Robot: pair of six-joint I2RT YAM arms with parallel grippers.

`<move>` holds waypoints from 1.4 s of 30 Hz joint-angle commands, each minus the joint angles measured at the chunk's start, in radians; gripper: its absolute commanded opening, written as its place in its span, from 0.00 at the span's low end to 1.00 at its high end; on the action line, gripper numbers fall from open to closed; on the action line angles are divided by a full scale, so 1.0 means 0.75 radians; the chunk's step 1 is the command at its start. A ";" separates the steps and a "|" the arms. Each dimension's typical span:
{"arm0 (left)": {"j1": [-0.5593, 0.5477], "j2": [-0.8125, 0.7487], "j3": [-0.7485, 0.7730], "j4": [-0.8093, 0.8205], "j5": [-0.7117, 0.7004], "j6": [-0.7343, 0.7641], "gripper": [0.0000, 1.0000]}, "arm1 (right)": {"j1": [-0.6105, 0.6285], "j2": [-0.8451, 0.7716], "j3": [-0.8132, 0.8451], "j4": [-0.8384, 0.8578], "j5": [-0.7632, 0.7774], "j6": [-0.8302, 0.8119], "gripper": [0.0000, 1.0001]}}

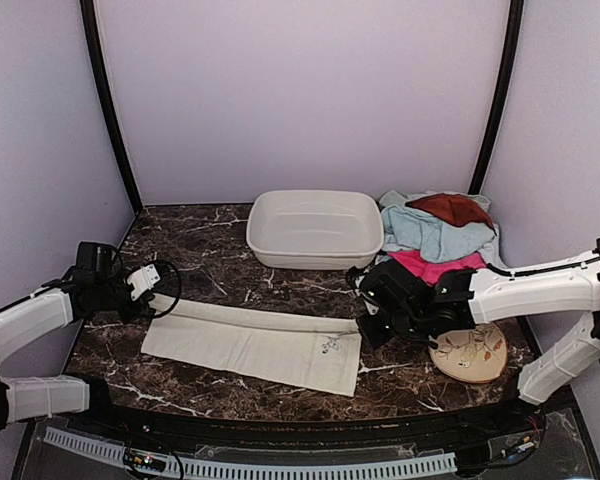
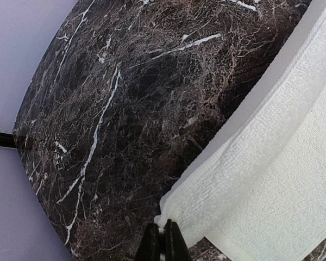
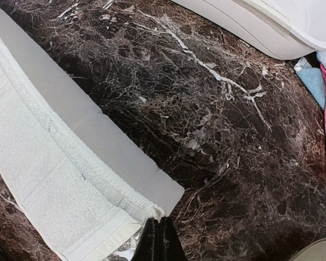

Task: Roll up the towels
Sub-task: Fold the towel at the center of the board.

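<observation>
A cream-white towel [image 1: 250,345] with a small blue mark [image 1: 332,345] lies lengthwise across the front of the marble table, its far long edge folded over toward the near side. My left gripper [image 1: 152,290] is shut on the towel's far left corner; the left wrist view shows the jaws [image 2: 163,231] pinching the cloth [image 2: 271,163]. My right gripper [image 1: 363,325] is shut on the folded right corner, seen in the right wrist view [image 3: 159,225] at the edge of the towel [image 3: 43,168]. Rust-brown [image 1: 450,208], light blue [image 1: 430,235] and pink [image 1: 435,265] towels are piled at the back right.
A white plastic basin [image 1: 315,228] stands at the back middle, just beyond the towel; it also shows in the right wrist view [image 3: 261,22]. A round beige leaf-pattern disc [image 1: 470,352] lies under the right arm. Walls close in on the left, back and right.
</observation>
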 commanded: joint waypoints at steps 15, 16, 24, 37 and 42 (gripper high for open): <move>0.007 -0.297 -0.188 -0.166 -0.002 0.101 0.00 | 0.291 0.033 -0.042 -0.098 0.187 0.187 0.00; 0.007 -0.310 -0.202 -0.161 -0.008 0.117 0.00 | 0.302 0.044 -0.039 -0.121 0.205 0.202 0.00; 0.008 -0.339 -0.243 -0.161 -0.033 0.144 0.00 | 0.439 0.063 -0.053 -0.141 0.265 0.292 0.00; 0.008 -0.366 -0.232 -0.203 -0.040 0.147 0.00 | 0.585 0.137 -0.066 -0.196 0.323 0.432 0.00; 0.008 -0.408 -0.242 -0.310 -0.037 0.213 0.05 | 0.604 0.137 -0.062 -0.217 0.289 0.429 0.05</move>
